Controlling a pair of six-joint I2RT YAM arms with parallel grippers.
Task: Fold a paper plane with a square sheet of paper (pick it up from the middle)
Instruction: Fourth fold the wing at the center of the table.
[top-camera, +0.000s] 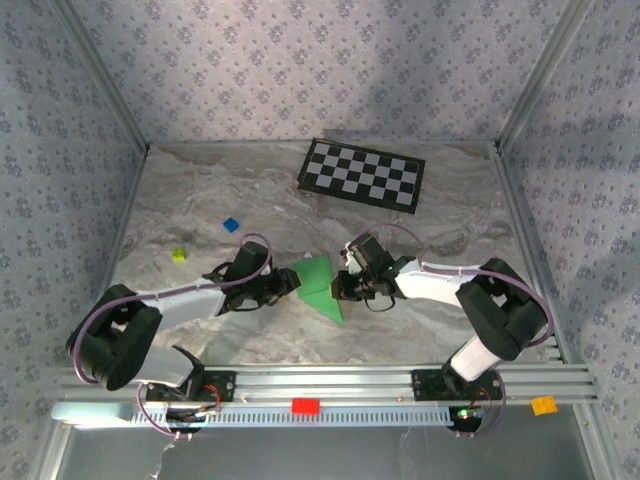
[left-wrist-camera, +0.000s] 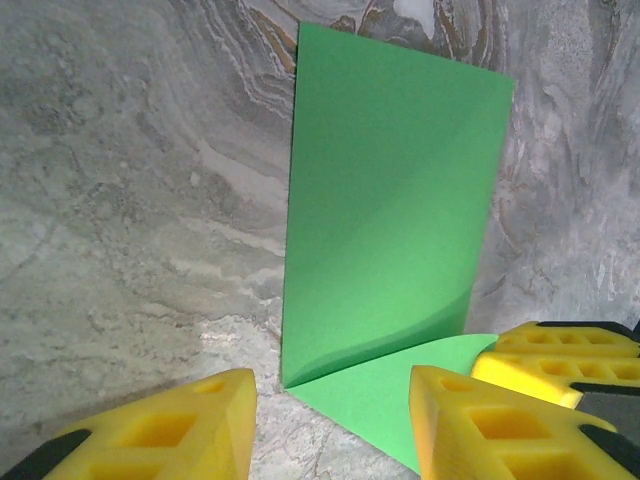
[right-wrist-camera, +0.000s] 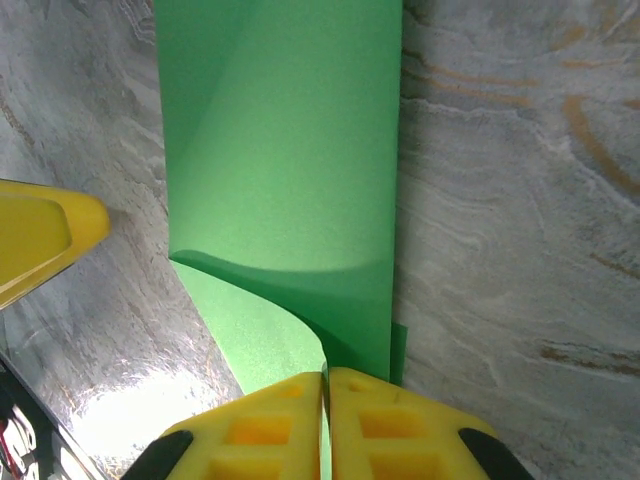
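Note:
The square sheet of paper is bright green and lies folded over on the marbled table between my two grippers. In the left wrist view one flap of the sheet stands up from a crease, and the other part lies flat. My left gripper sits at the sheet's left side, open, its yellow fingers astride the flat corner without touching it. My right gripper is shut on the sheet's edge, the green paper curling away in front of it. The paper plane is not finished yet.
A black-and-white checkerboard lies at the back. A tiny blue block and a yellow-green block sit left of centre. Patterned walls close in three sides. A metal rail with a red block runs along the near edge.

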